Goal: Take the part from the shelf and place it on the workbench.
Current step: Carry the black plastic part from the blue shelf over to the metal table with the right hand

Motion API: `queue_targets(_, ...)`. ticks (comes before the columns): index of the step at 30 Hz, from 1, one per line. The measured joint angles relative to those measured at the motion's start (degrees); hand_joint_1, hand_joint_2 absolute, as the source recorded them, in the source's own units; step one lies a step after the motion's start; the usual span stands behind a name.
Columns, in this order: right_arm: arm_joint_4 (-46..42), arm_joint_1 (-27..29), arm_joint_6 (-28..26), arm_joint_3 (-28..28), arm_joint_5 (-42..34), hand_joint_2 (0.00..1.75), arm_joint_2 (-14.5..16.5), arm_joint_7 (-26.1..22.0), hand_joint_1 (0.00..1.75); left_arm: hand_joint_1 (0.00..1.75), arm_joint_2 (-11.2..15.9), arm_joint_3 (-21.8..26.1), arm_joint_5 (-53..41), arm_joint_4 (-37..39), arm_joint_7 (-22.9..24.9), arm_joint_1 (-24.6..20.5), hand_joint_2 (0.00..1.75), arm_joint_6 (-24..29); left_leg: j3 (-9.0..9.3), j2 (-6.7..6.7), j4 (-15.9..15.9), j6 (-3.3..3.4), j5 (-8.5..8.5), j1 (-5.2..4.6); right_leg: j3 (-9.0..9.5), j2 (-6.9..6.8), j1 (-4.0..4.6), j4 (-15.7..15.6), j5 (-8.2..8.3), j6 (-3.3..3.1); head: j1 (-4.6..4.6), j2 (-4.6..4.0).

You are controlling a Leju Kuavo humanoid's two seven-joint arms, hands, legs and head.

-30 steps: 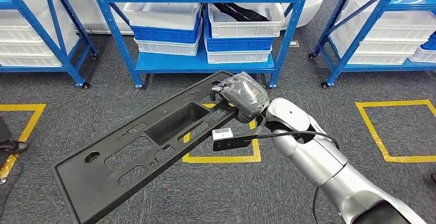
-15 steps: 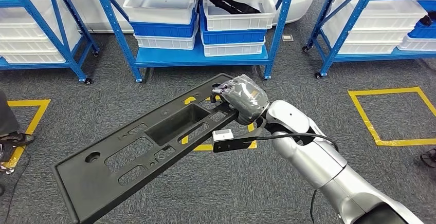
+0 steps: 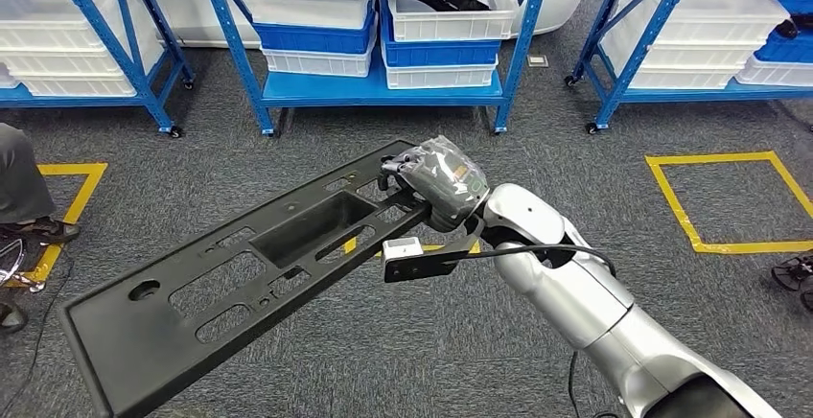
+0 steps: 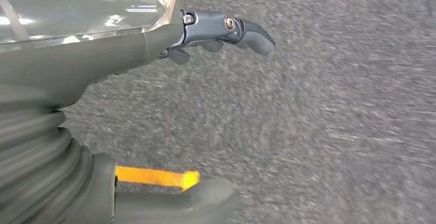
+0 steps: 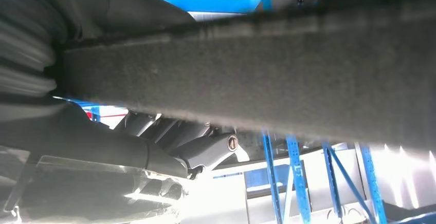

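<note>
Grey carpet floor is lying open between me and the blue metal shelf. My right hand is gripping one end of the long black plastic panel, its length slanting down-left; my left hand is hanging with fingers apart, holding nothing.

Grey carpet floor is stretching across the whole scene. Three blue shelf racks are standing on it along the far side: a left rack, a middle rack and a right rack, the left and right ones resting on small castors. White bins and blue bins are sitting stacked on the middle rack's lower shelf. Yellow tape squares are lying flat on the carpet, one at the right, one at the left and one near the middle.
</note>
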Motion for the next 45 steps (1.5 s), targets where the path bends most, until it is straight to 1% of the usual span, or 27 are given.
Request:
queue_targets(3,0.21,0.05,0.09,0.02,-0.07,1.75,-0.03,-0.15,1.75,0.0,0.07,0.26,0.26,0.01,0.02,0.02,1.75,0.03,-2.93,0.29,-0.17,0.87,2.58,0.04,-2.55,0.13,-0.23,8.95,-7.41,-0.73,0.31,0.0)
queue_targets(4,0.29,0.05,0.13,0.04,-0.08,1.75,-0.02,-0.21,1.75,0.0,0.1,0.4,0.34,0.01,-0.01,0.03,1.75,0.04,-4.02,0.34,-0.15,0.8,3.44,0.05,-2.88,0.13,-0.37,12.34,-8.78,-0.59,0.41,0.0)
queue_targets(5,0.37,0.06,0.16,0.1,-0.08,1.75,0.01,-0.25,1.75,0.0,0.09,0.52,0.38,0.01,-0.05,0.04,1.75,0.06,-5.18,0.41,-0.12,0.7,4.33,0.07,-2.65,0.13,-0.52,14.69,-8.93,-0.11,0.4,0.0)
queue_targets(6,0.46,0.06,0.21,0.2,-0.09,1.75,0.04,-0.27,1.75,0.0,0.05,0.63,0.39,0.01,-0.11,0.05,1.75,0.07,-6.31,0.48,-0.09,0.55,5.2,0.11,-1.7,0.13,-0.66,15.4,-7.97,0.58,0.41,0.0)
queue_targets(8,0.65,0.04,0.28,0.36,-0.15,1.75,0.15,-0.29,1.75,0.0,-0.03,0.79,0.39,0.01,-0.23,0.06,1.75,0.07,-8.43,0.56,-0.03,0.04,6.97,0.23,2.74,0.12,-0.95,11.73,-5.44,1.84,0.4,0.0)
queue_targets(9,0.7,-0.01,0.3,0.4,-0.22,1.75,0.28,-0.33,1.75,0.0,-0.04,0.84,0.39,0.01,-0.3,0.07,1.75,0.08,-9.29,0.55,0.05,-0.31,7.77,0.2,6.16,0.12,-0.97,7.55,-5.56,1.98,0.43,0.0)
queue_targets(11,0.73,-0.16,0.3,0.35,-0.46,1.75,0.63,-0.49,1.75,0.0,-0.02,0.88,0.37,-0.01,-0.41,0.12,1.75,0.11,-10.21,0.57,0.06,-1.07,9.32,0.04,11.25,0.28,-0.69,-0.34,-7.81,1.31,0.32,0.0)
queue_targets(12,0.74,-0.21,0.31,0.33,-0.6,1.75,0.77,-0.62,1.75,0.0,0.02,0.89,0.32,-0.01,-0.46,0.15,1.75,0.13,-10.36,0.56,-0.17,-1.41,10.1,-0.02,12.35,0.36,-0.42,-2.56,-8.78,0.81,0.23,0.0)
queue_targets(14,0.8,-0.1,0.33,0.34,-0.8,1.75,0.84,-0.88,1.75,0.0,0.09,0.91,0.22,0.0,-0.51,0.26,1.75,0.13,-10.6,0.5,-0.68,-2.01,11.12,0.24,11.6,0.28,-0.58,-2.84,-8.27,-0.22,0.05,0.0)
queue_targets(15,0.83,-0.04,0.36,0.39,-0.81,1.75,0.86,-0.98,1.75,0.0,0.1,0.91,0.17,0.01,-0.5,0.35,1.75,0.13,-10.99,0.42,-0.18,-2.29,10.13,0.42,11.12,0.2,-0.73,-2.74,-7.6,-0.91,0.03,0.0)
queue_targets(16,0.86,-0.03,0.36,0.43,-0.69,1.75,0.9,-1.04,1.75,0.0,0.09,0.91,0.15,0.02,-0.5,0.43,1.75,0.14,-11.61,0.34,1.33,-2.54,7.95,0.56,10.53,0.13,-0.89,-2.77,-6.88,-1.62,-0.01,0.0)
queue_targets(18,0.88,-0.07,0.18,0.49,0.07,1.75,0.98,-1.14,1.75,0.0,0.1,0.91,-0.01,0.02,-0.57,0.48,1.75,0.23,-13.3,0.09,7.87,-2.89,1.49,0.63,9.11,0.05,-0.71,-2.75,-5.4,-2.63,-0.06,0.0)
queue_targets(19,0.88,-0.04,-0.03,0.53,0.63,1.75,1.0,-1.2,1.75,0.0,0.13,0.91,-0.12,0.02,-0.6,0.47,1.75,0.29,-14.08,0.0,11.97,-3.02,-0.62,0.63,8.28,-0.02,-0.54,-2.73,-4.72,-2.87,-0.07,0.0)
queue_targets(20,0.88,0.08,-0.37,0.61,1.25,1.75,0.99,-1.28,1.75,0.0,0.15,0.91,-0.27,0.01,-0.6,0.46,1.75,0.34,-14.54,-0.06,15.56,-3.09,-1.22,0.64,7.48,-0.18,-0.4,-2.7,-4.06,-2.94,-0.06,0.0)
queue_targets(22,0.86,0.44,-1.24,0.85,2.37,1.75,0.9,-1.56,1.75,0.0,0.16,0.91,-0.57,0.02,-0.38,0.45,1.75,0.37,-13.18,0.06,17.74,-2.93,1.06,0.64,6.07,-0.66,-0.18,-2.66,-2.99,-2.88,-0.08,0.0)
queue_targets(24,0.63,0.7,-1.93,1.0,3.2,1.75,0.74,-1.93,1.75,0.0,0.19,0.91,-0.77,0.01,-0.04,0.31,1.75,0.36,-7.54,1.39,11.87,-2.21,2.53,0.37,5.17,-1.27,0.06,-2.6,-2.22,-2.61,-0.09,0.0)
queue_targets(26,0.24,0.72,-2.26,0.99,3.62,1.75,0.53,-2.14,1.75,0.0,0.26,0.91,-0.84,-0.02,0.2,-0.05,1.75,0.37,-1.55,3.38,3.84,-1.29,1.02,-0.26,4.86,-2.12,0.4,-2.47,-1.74,-2.22,-0.04,0.0)
queue_targets(27,0.07,0.69,-2.36,0.99,3.74,1.75,0.44,-2.17,1.75,0.0,0.3,0.9,-0.86,-0.03,0.29,-0.25,1.75,0.37,0.05,3.89,1.31,-0.89,0.13,-0.58,4.76,-2.72,0.51,-2.41,-1.53,-1.96,-0.06,0.0)
queue_targets(29,-0.09,0.63,-2.49,1.0,3.9,1.75,0.32,-2.17,1.75,0.0,0.31,0.9,-0.91,-0.03,0.4,-0.4,1.75,0.37,0.3,3.12,-0.49,-0.3,0.01,-0.64,4.48,-3.87,0.64,-2.18,-1.28,-1.3,-0.01,0.0)
queue_targets(31,-0.19,0.62,-2.51,1.02,4.06,1.75,0.25,-2.22,1.75,0.0,0.22,0.91,-0.88,-0.03,0.52,-0.24,1.75,0.37,-0.04,2.14,-1.19,0.33,0.92,-0.38,3.39,-2.98,0.56,-0.1,-2.64,-1.02,0.08,-0.01)
queue_targets(34,-0.24,0.82,-2.52,1.2,4.37,1.75,-0.08,-2.33,1.75,0.0,0.14,0.93,-0.83,-0.03,0.63,-0.16,1.75,0.37,-1.38,0.53,-1.37,0.79,2.28,-0.25,-0.8,-0.57,-0.05,10.06,-7.89,-1.19,0.2,0.0)
queue_targets(36,-0.24,1.11,-2.54,1.33,4.58,1.75,-0.29,-2.32,1.75,0.0,0.07,0.93,-0.84,-0.03,0.68,-0.04,1.75,0.34,-2.37,-0.71,-1.32,0.66,3.03,-0.22,-2.43,-0.21,-0.42,14.92,-9.78,-0.65,0.24,0.0)
queue_targets(37,-0.24,1.2,-2.54,1.35,4.69,1.75,-0.38,-2.32,1.75,0.0,0.02,0.93,-0.84,-0.02,0.72,0.05,1.75,0.33,-2.75,-1.35,-1.29,0.48,3.35,-0.18,-1.68,-0.14,-0.63,14.27,-9.47,-0.11,0.28,0.0)
queue_targets(38,-0.24,1.24,-2.56,1.36,4.77,1.75,-0.43,-2.32,1.75,0.0,-0.05,0.93,-0.84,-0.02,0.76,0.13,1.75,0.33,-3.01,-1.95,-1.23,0.26,3.61,-0.11,0.19,0.02,-0.9,11.34,-8.4,0.51,0.27,0.0)
queue_targets(40,-0.25,1.21,-2.58,1.35,4.86,1.75,-0.47,-2.32,1.75,0.0,-0.13,0.93,-0.85,-0.02,0.8,0.12,1.75,0.33,-3.5,-3.08,-0.85,-0.33,3.93,-0.04,5.16,1.45,-1.41,2.81,-5.83,1.46,0.29,0.0)
queue_targets(42,-0.29,1.21,-2.61,1.34,4.87,1.75,-0.49,-2.32,1.75,0.0,-0.09,0.93,-0.87,-0.03,0.82,0.07,1.75,0.33,-4.22,-3.99,-0.45,-1.08,4.28,-0.07,7.5,2.73,-1.48,-1.68,-4.72,1.28,0.26,0.0)
queue_targets(45,-0.33,1.2,-2.63,1.35,4.89,1.75,-0.48,-2.32,1.75,0.0,-0.11,0.94,-0.89,-0.01,0.89,0.42,1.75,0.33,-5.08,-4.7,-0.34,-2.15,4.78,0.22,7.29,1.95,-1.31,-1.89,-4.21,0.04,0.22,0.0)
